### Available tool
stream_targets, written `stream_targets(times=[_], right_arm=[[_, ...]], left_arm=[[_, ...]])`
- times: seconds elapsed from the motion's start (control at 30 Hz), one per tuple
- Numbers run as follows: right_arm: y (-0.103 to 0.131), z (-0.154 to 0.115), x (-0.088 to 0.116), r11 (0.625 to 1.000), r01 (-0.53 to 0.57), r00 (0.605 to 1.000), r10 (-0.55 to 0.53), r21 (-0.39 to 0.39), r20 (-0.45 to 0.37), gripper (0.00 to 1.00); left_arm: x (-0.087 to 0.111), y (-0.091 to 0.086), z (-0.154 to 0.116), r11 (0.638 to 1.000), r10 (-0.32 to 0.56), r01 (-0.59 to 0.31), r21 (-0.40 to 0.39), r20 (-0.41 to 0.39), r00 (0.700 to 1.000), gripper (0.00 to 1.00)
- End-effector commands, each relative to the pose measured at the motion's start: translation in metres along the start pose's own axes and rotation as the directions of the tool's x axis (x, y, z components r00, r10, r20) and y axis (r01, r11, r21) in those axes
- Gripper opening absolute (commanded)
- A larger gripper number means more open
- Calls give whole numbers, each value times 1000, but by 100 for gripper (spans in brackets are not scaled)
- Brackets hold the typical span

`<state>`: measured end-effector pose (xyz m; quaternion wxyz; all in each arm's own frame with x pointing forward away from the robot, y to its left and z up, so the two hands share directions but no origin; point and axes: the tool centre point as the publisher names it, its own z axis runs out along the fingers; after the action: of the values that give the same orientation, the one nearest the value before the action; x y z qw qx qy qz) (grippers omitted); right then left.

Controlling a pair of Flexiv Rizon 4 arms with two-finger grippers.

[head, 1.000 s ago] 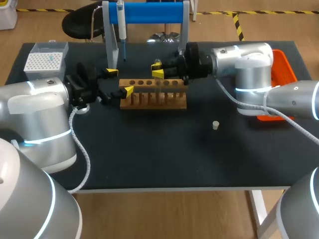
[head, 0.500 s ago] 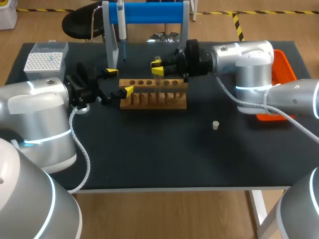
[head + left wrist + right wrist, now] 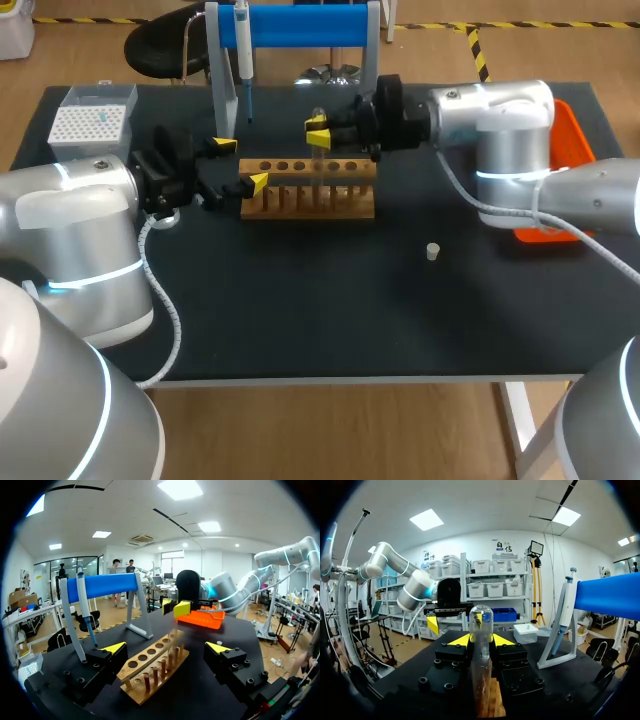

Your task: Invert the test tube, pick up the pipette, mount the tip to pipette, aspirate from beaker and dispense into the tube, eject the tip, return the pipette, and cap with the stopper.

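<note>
Head view, clock readings taken from the wooden rack, which sits a little beyond table centre.

- Right gripper: comes in level from 3 o'clock and sits over the rack's far row. Fingers closed narrow on the test tube, one yellow tip on each side.
- Test tube: upright, rounded closed end on top (clear glass, hard to trace lower down). Lower end drops toward the rack; cannot tell whether it is free of its hole.
- Left gripper: at the rack's 9 o'clock end. Fingers spread wide, well above the rack end. Left wrist view shows an empty gap between them, so nothing is gripped.
- Pipette: hangs on the blue stand at 12 o'clock.
- Tip box: 10 o'clock, well apart.
- Stopper: alone on the table at 4 o'clock.
- Orange tray: 2 o'clock, behind the right arm.
</note>
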<state>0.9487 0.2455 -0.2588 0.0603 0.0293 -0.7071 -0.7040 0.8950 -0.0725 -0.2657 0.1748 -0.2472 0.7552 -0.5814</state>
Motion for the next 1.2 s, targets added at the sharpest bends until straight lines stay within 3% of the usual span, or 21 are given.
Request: stream_targets(times=[0.03,1.2], right_arm=[[5,-2,4,1000,0,1000,0,8,8,0],[36,0,15,997,71,997,-71,25,21,0]], left_arm=[[0,1,1,1000,1,-1,1,3,1000,100],[0,1,1,1000,1,-1,1,3,1000,100]])
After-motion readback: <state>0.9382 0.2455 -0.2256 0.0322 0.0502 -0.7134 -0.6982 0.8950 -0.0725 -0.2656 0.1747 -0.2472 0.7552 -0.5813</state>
